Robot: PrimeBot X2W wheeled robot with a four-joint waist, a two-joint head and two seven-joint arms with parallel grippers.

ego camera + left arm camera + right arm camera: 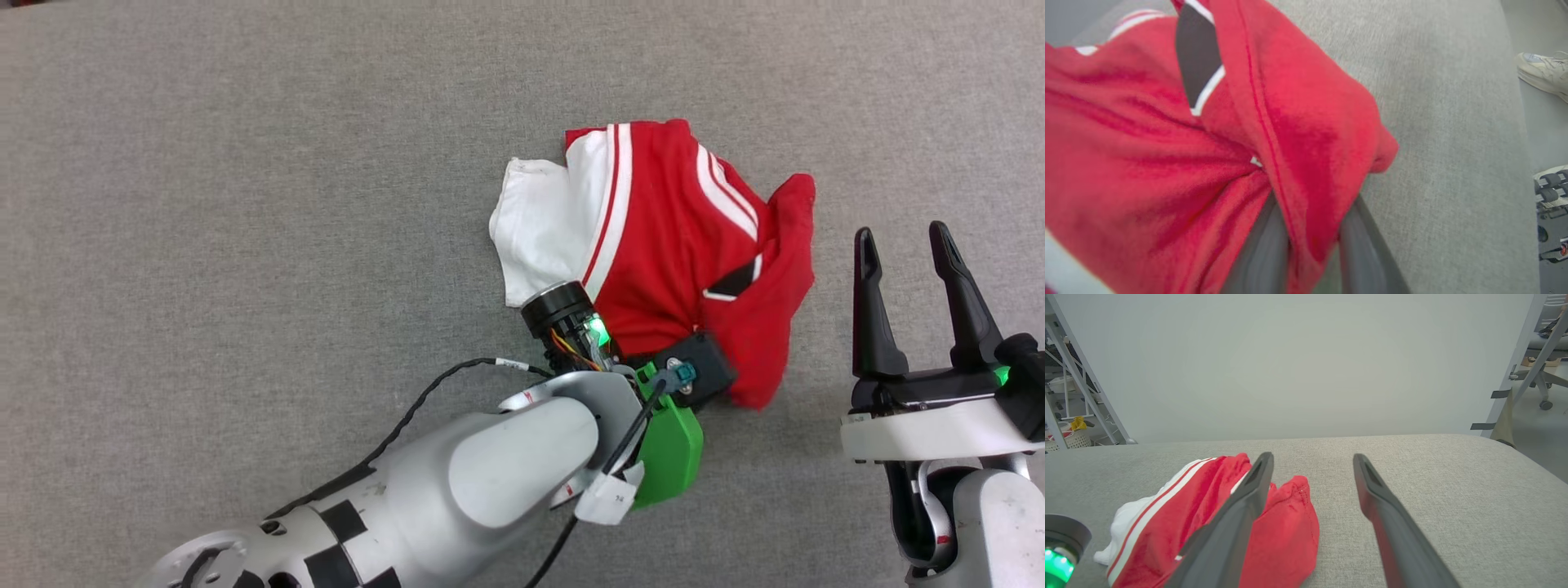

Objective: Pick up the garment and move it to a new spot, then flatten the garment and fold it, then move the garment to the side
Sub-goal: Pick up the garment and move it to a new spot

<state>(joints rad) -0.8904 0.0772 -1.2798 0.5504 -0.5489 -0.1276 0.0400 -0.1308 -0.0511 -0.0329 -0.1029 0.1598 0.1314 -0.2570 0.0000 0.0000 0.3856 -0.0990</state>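
The garment (686,237) lies crumpled on the grey table (245,204), red with white stripes, a white sleeve at its left and a black patch edged in white. My left wrist (682,371) sits at its near edge, with the fingers hidden under the cloth. In the left wrist view my left gripper (1306,212) holds a red hem fold of the garment (1147,163) between its two close-set fingers. My right gripper (902,237) stands open just right of the garment and apart from it. In the right wrist view it (1312,457) holds nothing, and the garment (1286,522) lies to its left.
The table's right edge (1515,122) runs near the garment in the left wrist view, with a person's pale shoe (1539,73) on the floor beyond. A white basket (1069,437) and metal frame legs stand at the far left, an office chair (1543,375) at the far right.
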